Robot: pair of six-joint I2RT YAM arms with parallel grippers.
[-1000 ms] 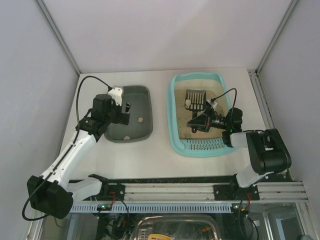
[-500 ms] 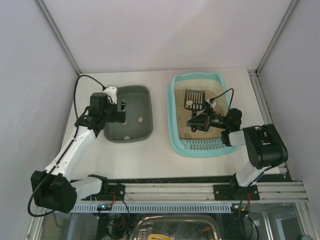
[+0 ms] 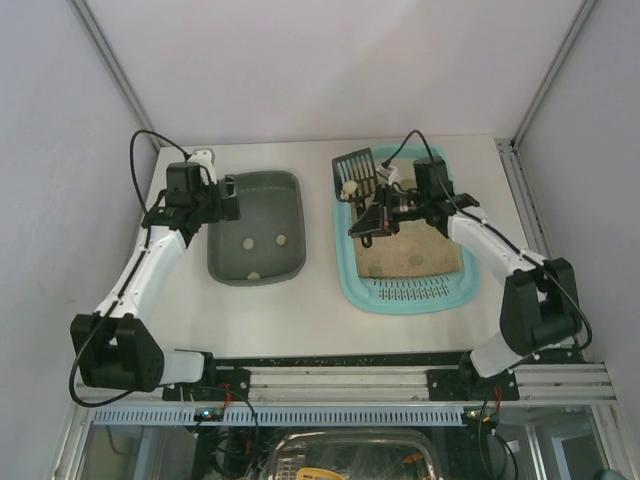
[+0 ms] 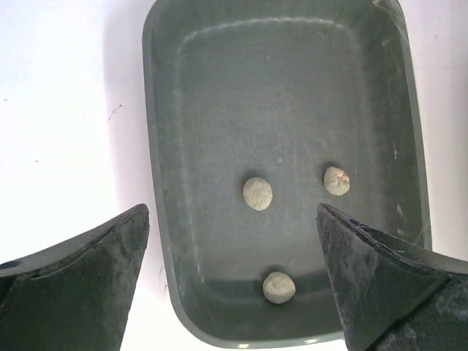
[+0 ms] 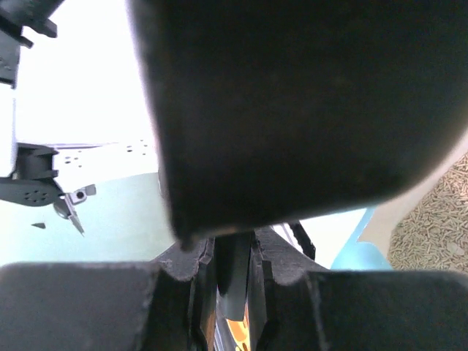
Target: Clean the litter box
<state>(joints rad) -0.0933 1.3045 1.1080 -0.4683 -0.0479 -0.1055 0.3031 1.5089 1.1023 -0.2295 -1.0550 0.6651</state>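
White tabletop [image 3: 320,310] between pale walls carries the large turquoise plastic litter box [image 3: 343,262] on its right half, slotted grille [image 3: 412,291] at the near end and tan sandy litter [image 3: 420,255] spread inside. Above the middle of its left side the right gripper [image 3: 383,208] is clamped tight on the handle of a black slotted plastic scoop [image 3: 357,166], with a small pale lump [image 3: 349,187] on the blade; the wrist view is mostly dark blur. Well to the left, apart from the box, lies a smaller dark grey-green plain tray [image 3: 262,205] holding three small pale round pellets [image 4: 257,194]. The left gripper [image 3: 229,198] hangs over that tray's left end, jaws spread wide, holding nothing.
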